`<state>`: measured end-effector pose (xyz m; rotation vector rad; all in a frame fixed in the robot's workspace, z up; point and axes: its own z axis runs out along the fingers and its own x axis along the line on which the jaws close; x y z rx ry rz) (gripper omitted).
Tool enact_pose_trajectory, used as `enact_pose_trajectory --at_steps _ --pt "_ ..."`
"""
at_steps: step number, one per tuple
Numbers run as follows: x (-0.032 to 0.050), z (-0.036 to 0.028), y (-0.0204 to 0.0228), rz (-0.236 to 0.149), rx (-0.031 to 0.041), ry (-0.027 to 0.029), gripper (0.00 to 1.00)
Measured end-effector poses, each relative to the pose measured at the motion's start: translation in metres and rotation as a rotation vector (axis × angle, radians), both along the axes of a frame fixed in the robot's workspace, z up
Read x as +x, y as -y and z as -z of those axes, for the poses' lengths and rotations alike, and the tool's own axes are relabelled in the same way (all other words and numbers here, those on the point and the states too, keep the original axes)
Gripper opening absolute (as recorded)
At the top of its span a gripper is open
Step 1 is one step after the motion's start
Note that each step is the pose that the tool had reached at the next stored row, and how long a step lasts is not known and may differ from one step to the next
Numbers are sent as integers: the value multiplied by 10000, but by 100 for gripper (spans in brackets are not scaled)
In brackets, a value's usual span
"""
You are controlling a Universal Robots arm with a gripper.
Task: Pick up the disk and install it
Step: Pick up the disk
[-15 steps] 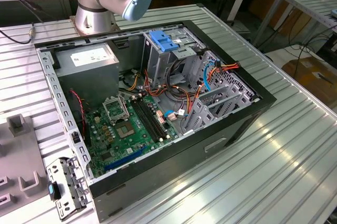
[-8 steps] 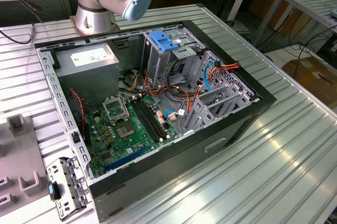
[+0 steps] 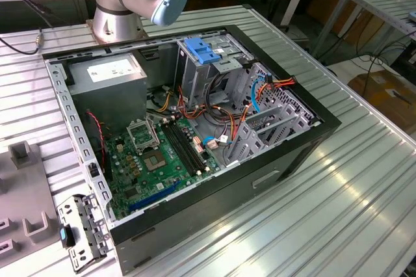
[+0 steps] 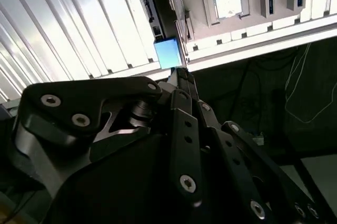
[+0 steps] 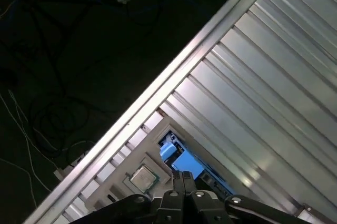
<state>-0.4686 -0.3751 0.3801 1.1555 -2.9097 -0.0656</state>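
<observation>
The disk [image 3: 82, 233] stands in the grey parts tray by the table's edge, outside the exterior view. It shows as a dark drive in a blue caddy. In both wrist views the disk's blue end [image 4: 168, 53] [image 5: 178, 158] sits just beyond my gripper's tips. My gripper [image 4: 181, 75] [image 5: 182, 175] hangs well above the table, pointing down toward that blue end, its black fingers shut together with nothing between them.
The grey parts tray [image 3: 26, 189] [image 4: 205, 19] also holds a processor chip [image 4: 227, 3] [image 5: 142, 177]. Inside the case stand a tall metal drive cage with a blue latch [image 3: 203, 51], cables and the motherboard [image 3: 162, 153]. The table edge [image 5: 174, 82] drops to a dark floor.
</observation>
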Motion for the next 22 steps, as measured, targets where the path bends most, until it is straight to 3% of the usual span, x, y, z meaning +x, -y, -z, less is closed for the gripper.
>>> enact_pose_trajectory --at_steps 9,16,22 --pt "0 1 0 -1723 -2 0 11" --pt "0 2 0 -3379 -2 0 11" --pt "0 3 0 -4474 -2 1 11"
